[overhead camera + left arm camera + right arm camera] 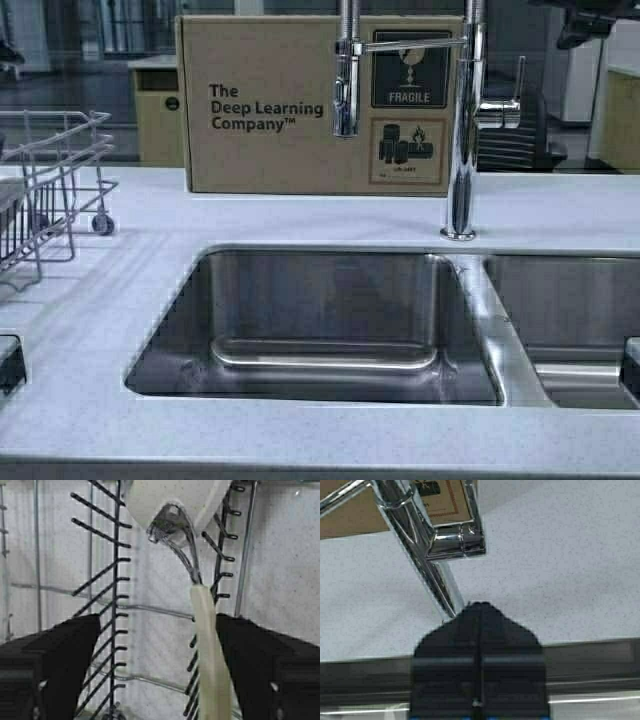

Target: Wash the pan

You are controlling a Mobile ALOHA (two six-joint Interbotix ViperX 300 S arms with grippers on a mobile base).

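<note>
The pan (pixel 172 497) is pale cream and rests in the wire dish rack (pixel 115 580). Its cream handle (pixel 210 650) points toward my left gripper (pixel 157 672). That gripper is open, and the handle lies between its fingers, close against one finger (pixel 265 665) and apart from the other. In the high view only a dark corner of the left gripper (pixel 8 365) shows at the left edge, and the pan is out of view. My right gripper (pixel 479 606) is shut and empty. It hovers by the right basin, well away from the faucet base (pixel 447 597).
A steel double sink (pixel 320 330) is set in the speckled white counter (pixel 90 330). The tall chrome faucet (pixel 462 130) stands behind the divider, its spray head (pixel 346 95) over the left basin. A cardboard box (pixel 300 100) stands behind. The dish rack (pixel 50 190) is at far left.
</note>
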